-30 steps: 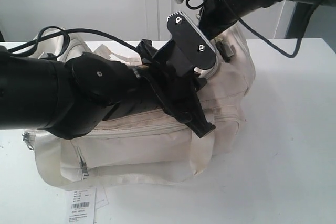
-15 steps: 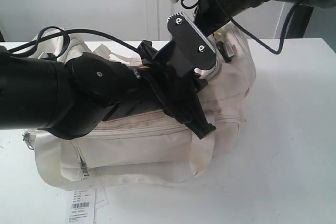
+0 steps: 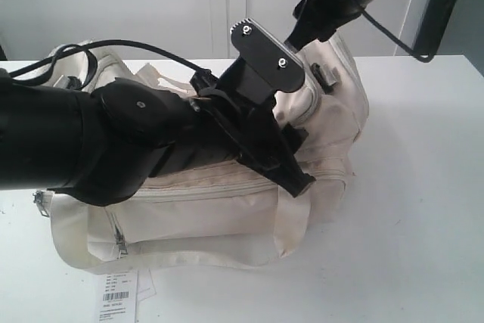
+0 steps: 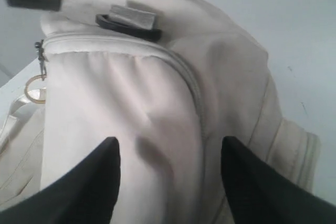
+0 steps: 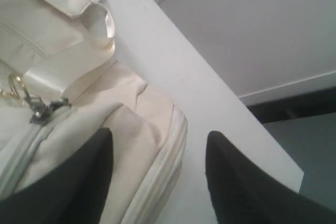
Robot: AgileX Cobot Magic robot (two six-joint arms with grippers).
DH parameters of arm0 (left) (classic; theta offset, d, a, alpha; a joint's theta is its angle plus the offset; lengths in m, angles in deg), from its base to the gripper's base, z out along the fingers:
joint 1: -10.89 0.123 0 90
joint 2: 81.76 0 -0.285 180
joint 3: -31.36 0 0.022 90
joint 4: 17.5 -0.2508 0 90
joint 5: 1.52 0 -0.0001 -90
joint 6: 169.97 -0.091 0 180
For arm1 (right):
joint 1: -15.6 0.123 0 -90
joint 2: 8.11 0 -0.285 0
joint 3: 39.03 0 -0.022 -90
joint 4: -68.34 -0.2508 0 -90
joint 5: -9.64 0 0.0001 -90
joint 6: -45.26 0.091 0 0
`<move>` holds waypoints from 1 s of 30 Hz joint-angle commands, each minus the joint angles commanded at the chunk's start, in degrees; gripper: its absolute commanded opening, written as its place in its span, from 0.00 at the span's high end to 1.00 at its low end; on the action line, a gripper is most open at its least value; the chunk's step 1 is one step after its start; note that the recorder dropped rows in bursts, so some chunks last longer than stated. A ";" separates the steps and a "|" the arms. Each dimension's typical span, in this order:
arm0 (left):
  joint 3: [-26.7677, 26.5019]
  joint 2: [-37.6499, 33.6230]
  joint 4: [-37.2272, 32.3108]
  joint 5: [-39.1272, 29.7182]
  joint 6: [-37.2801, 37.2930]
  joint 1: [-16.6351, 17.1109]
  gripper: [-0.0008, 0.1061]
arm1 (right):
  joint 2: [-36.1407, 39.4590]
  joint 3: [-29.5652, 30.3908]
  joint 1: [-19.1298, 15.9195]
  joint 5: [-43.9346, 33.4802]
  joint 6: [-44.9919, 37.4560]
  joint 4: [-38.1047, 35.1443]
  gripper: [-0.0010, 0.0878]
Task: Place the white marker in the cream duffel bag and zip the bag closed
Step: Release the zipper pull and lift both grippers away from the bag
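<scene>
Cream fabric takes up the middle of the white bench (image 3: 423, 187): the duffel bag (image 3: 204, 217) lies lengthwise, front pocket on the near side, with a paper tag (image 3: 113, 293) by its near left corner. The left gripper (image 4: 168, 145) reaches across the bag, spread wide and empty over the right end panel. The right gripper (image 5: 157, 140) hangs above the far right end near the zip pull (image 5: 39, 109), also spread and holding nothing.

Bright, even light; soft shadows, wrist views slightly blurred
</scene>
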 joint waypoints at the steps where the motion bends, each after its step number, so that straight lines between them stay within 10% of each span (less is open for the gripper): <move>1: 0.00 0.49 1.04 -0.11 0.00 0.00 0.40 | -0.54 0.00 0.00 -0.99 0.00 -0.85 0.41; 8: 0.00 5.22 8.21 -2.19 -2.92 0.00 0.39 | -3.75 0.00 -1.20 -7.91 4.30 -4.40 0.41; 12: 0.00 7.46 16.76 -2.19 -12.52 0.00 0.61 | -4.71 0.24 -4.13 -12.75 4.42 -9.19 0.47; 18: 0.00 10.23 22.11 5.38 -24.20 0.00 0.99 | -9.09 3.91 -7.95 -15.65 4.66 -9.58 0.89; 30: -0.34 12.98 22.11 -3.21 -33.19 0.11 0.99 | -18.29 16.63 -14.30 -13.48 4.46 -14.64 0.99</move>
